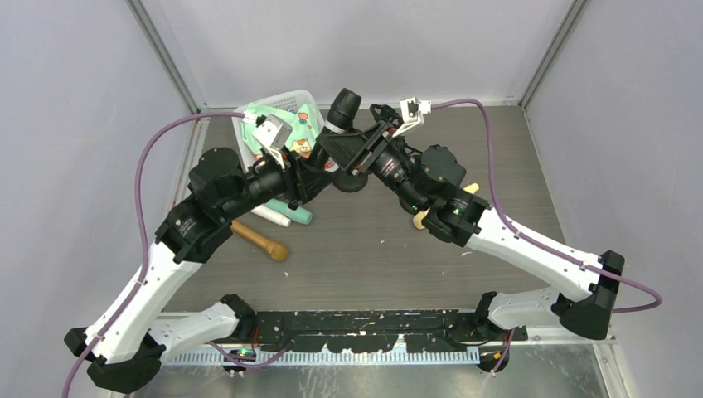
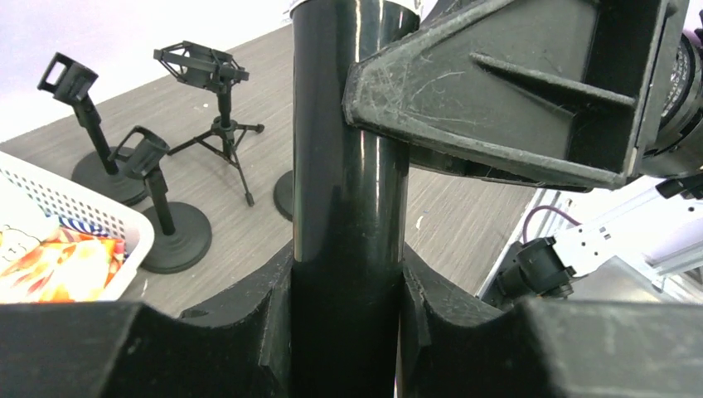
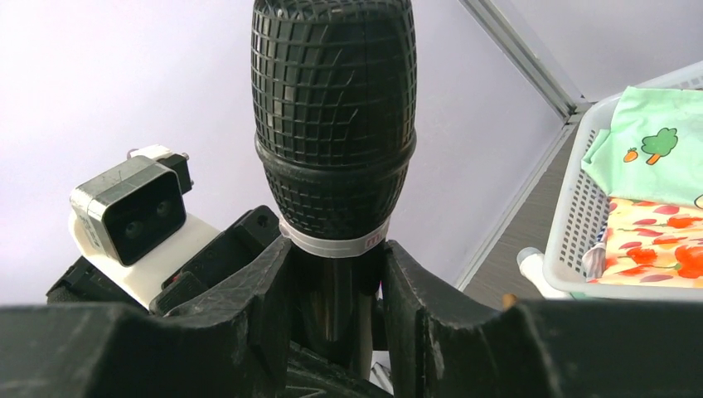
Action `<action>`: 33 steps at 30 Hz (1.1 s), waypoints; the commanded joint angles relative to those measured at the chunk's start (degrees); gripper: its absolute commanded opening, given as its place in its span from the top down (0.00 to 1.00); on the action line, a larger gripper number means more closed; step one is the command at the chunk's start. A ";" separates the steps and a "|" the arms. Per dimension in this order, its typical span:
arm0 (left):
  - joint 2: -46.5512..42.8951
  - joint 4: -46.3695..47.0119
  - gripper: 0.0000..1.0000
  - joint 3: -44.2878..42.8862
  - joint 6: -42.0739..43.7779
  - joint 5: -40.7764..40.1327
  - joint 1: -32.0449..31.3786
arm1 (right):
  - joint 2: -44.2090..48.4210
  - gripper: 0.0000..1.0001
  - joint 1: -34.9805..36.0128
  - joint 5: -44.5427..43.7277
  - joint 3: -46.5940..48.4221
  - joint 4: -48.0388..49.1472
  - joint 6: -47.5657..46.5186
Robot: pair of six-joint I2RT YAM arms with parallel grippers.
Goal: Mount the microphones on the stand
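Black microphone held near the table's far edge, gripped below its head by right gripper and lower by left gripper.

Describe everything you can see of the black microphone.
The black microphone has a rounded head of grid-patterned mesh, a thin pale ring beneath it, and a smooth, glossy cylindrical handle that looks like plastic. It is held head up near the middle back of the workspace, apparently clear of the table. The right gripper is shut on it just below the ring, and the left gripper clamps the handle lower down. Its bottom end is hidden.
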State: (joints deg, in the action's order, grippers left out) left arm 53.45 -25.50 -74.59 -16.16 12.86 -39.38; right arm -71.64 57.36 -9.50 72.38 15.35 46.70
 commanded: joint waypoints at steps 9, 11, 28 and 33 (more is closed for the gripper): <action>0.08 2.90 1.00 -0.28 0.18 0.46 0.47 | 1.43 0.36 0.47 -4.55 4.17 0.22 -3.83; 0.07 3.26 1.00 -0.14 0.17 1.54 0.46 | 0.97 0.36 0.44 -4.53 4.59 -0.37 -4.15; 0.85 4.42 1.00 0.40 -0.27 7.55 0.46 | -2.47 0.43 -0.31 -2.34 7.67 -2.70 -3.59; 0.94 4.82 0.97 0.78 -0.57 6.57 0.52 | -2.61 0.62 -0.58 -2.31 7.59 -2.70 -3.88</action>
State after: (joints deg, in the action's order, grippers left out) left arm 54.39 -24.47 -74.00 -16.34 18.06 -38.92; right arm -74.43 56.97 -12.36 77.41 10.96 43.40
